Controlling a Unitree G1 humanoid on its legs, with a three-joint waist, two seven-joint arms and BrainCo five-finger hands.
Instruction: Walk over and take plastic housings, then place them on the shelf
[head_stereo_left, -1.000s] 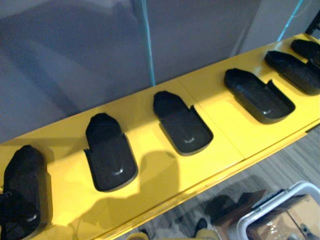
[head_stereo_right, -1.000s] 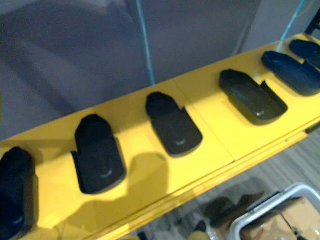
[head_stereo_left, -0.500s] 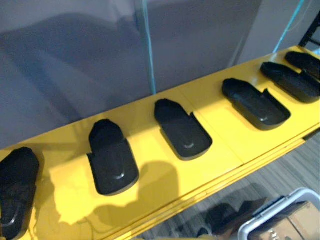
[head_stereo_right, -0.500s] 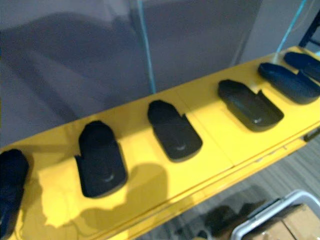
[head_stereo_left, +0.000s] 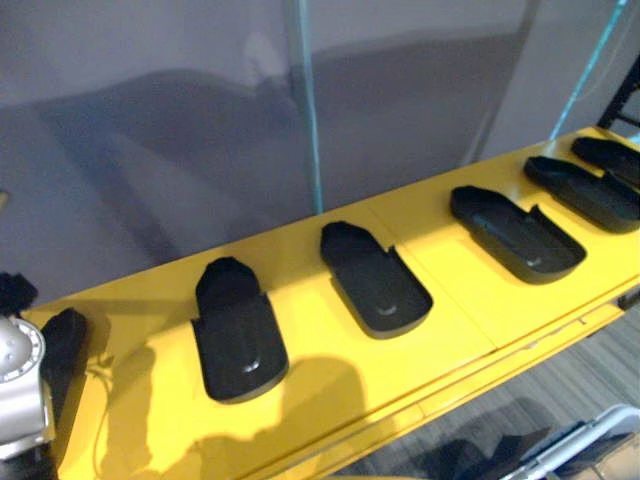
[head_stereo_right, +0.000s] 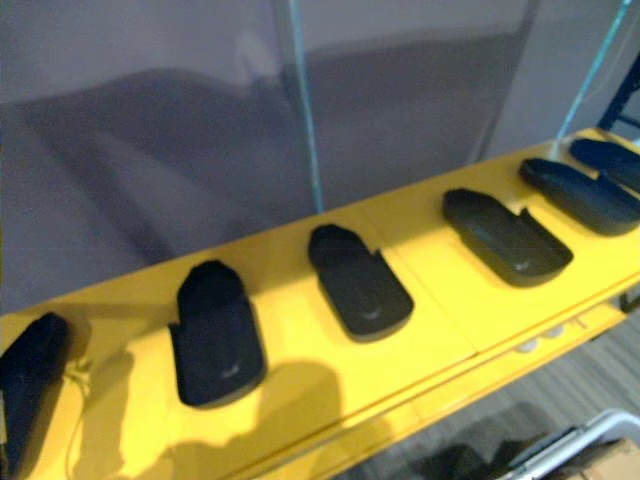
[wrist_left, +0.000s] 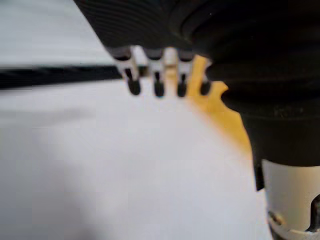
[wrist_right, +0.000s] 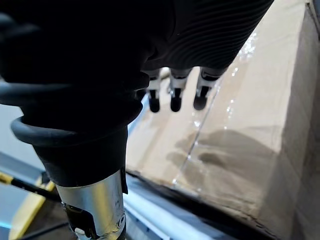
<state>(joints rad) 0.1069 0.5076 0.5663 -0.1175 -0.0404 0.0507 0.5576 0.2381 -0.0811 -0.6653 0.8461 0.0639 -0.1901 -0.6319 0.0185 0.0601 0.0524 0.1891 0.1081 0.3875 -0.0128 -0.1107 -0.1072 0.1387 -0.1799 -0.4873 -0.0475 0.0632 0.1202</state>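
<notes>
Yellow shelf (head_stereo_left: 450, 290), left hand (wrist_left: 158, 82) outstretched, right hand (wrist_right: 175, 97) outstretched

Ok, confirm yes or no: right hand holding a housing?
No, the right hand holds nothing; its straight fingers point toward a cardboard box.

Left hand (wrist_left: 150, 25) is raised, fingers (wrist_left: 133, 80) relaxed, gripping nothing; yellow shelf (wrist_left: 222, 117) peeks at four o'clock from the fingertips.

Beyond the fingers (wrist_left: 133, 86) of the left hand (wrist_left: 150, 25), the surface is a blurred white expanse, unidentifiable. The endmost housing (head_stereo_right: 30, 385) on the shelf (head_stereo_right: 300, 330) and the cardboard box (wrist_right: 250, 150) beyond the fingers (wrist_right: 173, 102) of the right hand (wrist_right: 200, 35) are cut by picture edges.
</notes>
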